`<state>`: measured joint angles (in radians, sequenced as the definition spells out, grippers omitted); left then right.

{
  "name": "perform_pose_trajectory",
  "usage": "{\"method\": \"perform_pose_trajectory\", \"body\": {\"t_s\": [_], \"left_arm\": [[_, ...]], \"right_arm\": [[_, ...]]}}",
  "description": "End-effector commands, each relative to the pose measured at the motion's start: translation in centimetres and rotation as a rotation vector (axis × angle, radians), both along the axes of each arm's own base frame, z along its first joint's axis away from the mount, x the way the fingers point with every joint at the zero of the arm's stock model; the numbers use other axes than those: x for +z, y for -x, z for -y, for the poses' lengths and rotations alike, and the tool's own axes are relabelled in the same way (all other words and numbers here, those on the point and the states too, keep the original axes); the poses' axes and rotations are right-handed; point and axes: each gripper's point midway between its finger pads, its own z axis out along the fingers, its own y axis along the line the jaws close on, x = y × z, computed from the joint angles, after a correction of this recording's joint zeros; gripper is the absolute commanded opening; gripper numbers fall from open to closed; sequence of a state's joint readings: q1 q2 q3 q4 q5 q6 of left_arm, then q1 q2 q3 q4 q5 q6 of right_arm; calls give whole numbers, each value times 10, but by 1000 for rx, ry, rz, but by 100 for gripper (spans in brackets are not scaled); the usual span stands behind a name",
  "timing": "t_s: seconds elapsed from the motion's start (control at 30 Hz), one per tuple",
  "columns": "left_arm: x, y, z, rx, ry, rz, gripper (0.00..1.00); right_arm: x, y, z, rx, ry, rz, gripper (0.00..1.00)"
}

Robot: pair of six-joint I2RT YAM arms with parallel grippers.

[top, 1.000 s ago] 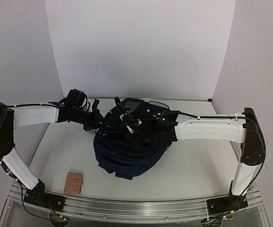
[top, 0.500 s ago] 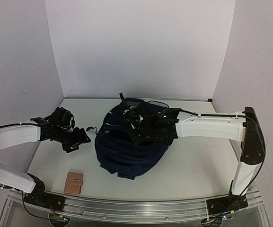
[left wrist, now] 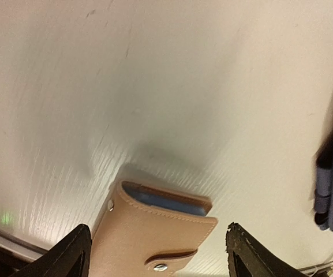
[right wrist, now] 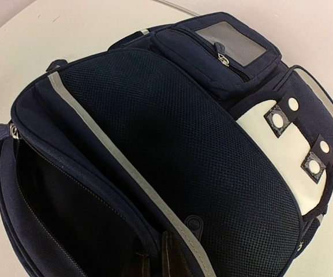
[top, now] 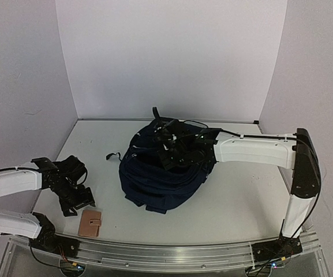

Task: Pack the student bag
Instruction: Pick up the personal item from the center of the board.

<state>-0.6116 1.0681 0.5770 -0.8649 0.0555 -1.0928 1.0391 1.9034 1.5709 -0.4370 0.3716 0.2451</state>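
Note:
The student bag (top: 160, 182), dark navy with grey stripes and white patches, lies mid-table with a compartment gaping. My right gripper (top: 167, 151) reaches in from the right and is shut on the bag's (right wrist: 178, 144) striped opening rim, fingers pinched together at the right gripper (right wrist: 157, 259). Near the front left lies a tan snap wallet (top: 90, 223). My left gripper (top: 78, 203) hovers just above and behind it, open. In the left wrist view the wallet (left wrist: 149, 219) sits between the spread fingertips of the left gripper (left wrist: 157, 234), untouched.
A loose dark strap end (top: 113, 156) trails from the bag toward the left. The metal rail (top: 166, 254) runs along the near table edge, close to the wallet. A white wall closes the back and sides.
My left arm let go at the bag, swung back toward the near left and opened over the wallet. The right gripper kept its hold, and the bag's top shifted slightly back.

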Motion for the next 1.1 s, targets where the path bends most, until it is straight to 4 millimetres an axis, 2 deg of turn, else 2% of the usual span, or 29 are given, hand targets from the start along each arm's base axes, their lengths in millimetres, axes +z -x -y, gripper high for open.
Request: {"method": "perform_pose_trajectory", "body": {"t_s": [0.0,0.13,0.23,0.37,0.53,0.63,0.77,0.9,1.07], "left_arm": [[-10,25,4,-15,-2,-92,80],[-20,30,17,-45,57,-108,79],[-27,30,32,-57,120,-113,71],[-20,11,58,-91,192,-43,64],[2,-25,98,-170,275,79,64],[-3,-29,94,-169,221,72,66],[-17,-16,80,-146,177,18,66],[-26,-4,80,-135,222,-15,57],[-26,-6,84,-163,223,-12,41]], "right_arm": [[24,-25,-5,-75,-91,61,0],[27,-28,-8,-72,-106,61,0],[29,-29,-9,-73,-112,64,0],[29,-30,-9,-77,-120,62,0],[29,-29,-9,-77,-128,55,0],[28,-28,-9,-77,-135,47,0],[29,-27,-8,-80,-140,45,0],[32,-26,-7,-77,-150,43,0],[33,-24,-7,-74,-154,40,0]]}}
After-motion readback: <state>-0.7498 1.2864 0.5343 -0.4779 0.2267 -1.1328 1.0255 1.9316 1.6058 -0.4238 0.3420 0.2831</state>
